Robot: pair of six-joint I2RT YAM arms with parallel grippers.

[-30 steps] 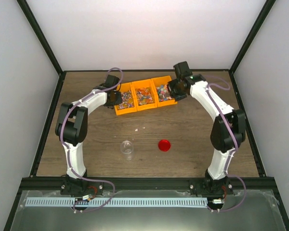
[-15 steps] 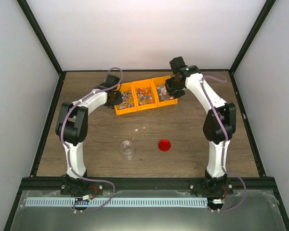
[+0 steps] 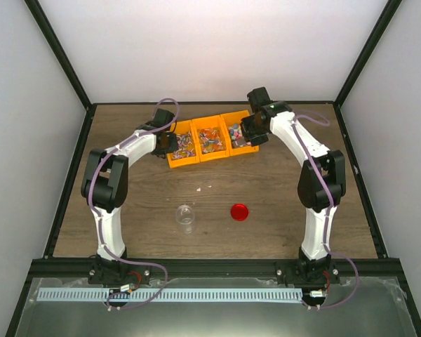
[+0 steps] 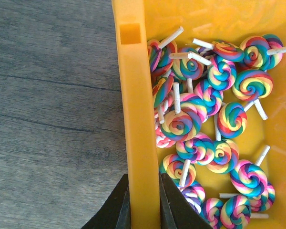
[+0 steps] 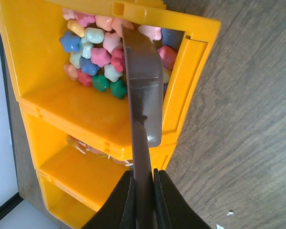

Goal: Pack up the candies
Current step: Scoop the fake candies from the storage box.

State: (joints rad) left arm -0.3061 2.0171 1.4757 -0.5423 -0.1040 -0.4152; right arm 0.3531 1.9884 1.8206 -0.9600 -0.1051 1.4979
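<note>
Three orange-yellow plastic bins (image 3: 212, 156) sit in a row at the far side of the wooden counter (image 3: 281, 189). The left end effector (image 4: 143, 202) is clamped on the left bin's side wall (image 4: 137, 119), with rainbow-swirl lollipop candies (image 4: 183, 121) heaped just inside it. The right end effector (image 5: 143, 188) is closed on a flat dark brown tool (image 5: 142, 76), which reaches into the right bin (image 5: 43, 102) over pastel star-shaped candies (image 5: 97, 57). Nearer, a small clear jar (image 3: 185, 215) stands left of a round red lid (image 3: 239, 211), the two apart.

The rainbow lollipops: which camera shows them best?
The left wrist view: the lollipops fill much of its right half, swirls and white sticks clear. The top view shows them only as coloured specks in the left orange bin. The right wrist view shows none.
</note>
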